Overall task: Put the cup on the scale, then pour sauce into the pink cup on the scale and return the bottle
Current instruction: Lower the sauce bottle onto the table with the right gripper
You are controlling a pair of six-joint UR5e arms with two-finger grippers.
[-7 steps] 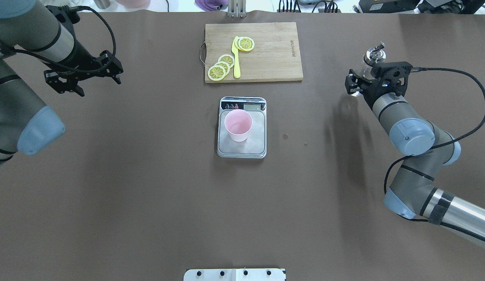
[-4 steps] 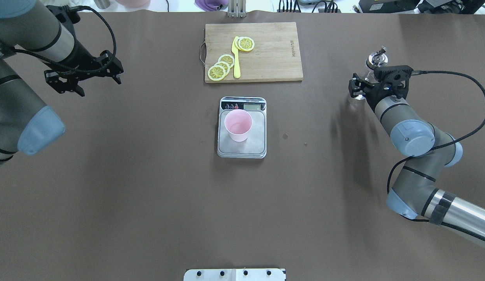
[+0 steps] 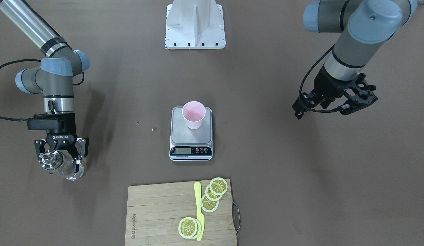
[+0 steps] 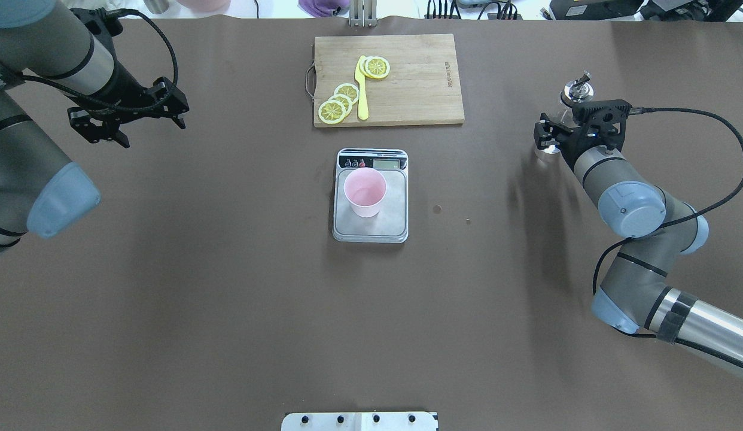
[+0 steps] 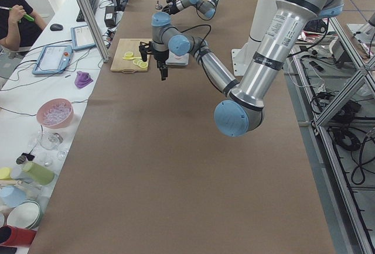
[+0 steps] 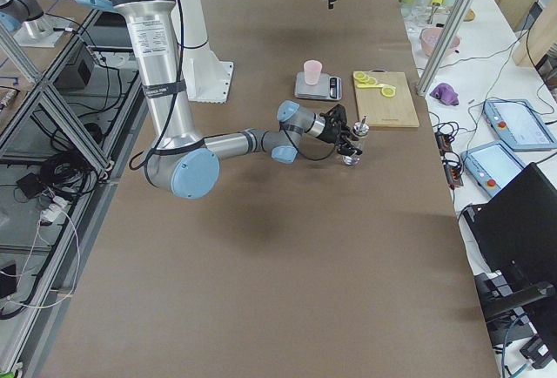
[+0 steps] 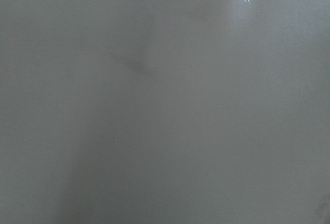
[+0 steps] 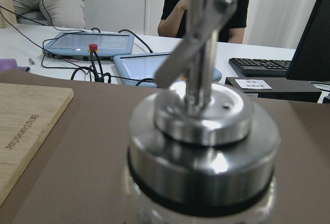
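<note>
Right gripper [image 3: 60, 165] gripping bottle [image 3: 67, 170]; bottle standing upright, spout up. In overhead view, cup [image 4: 364, 191] sitting on scale [image 4: 395, 221] at 8 o'clock from bottle, well apart. Left gripper [image 4: 147, 129] hanging open, idling at scale's 10 o'clock.

Left gripper [image 4: 149, 130] fingers spread, right gripper [image 3: 60, 165] fingers clasp bottle [image 3: 69, 170]
</note>
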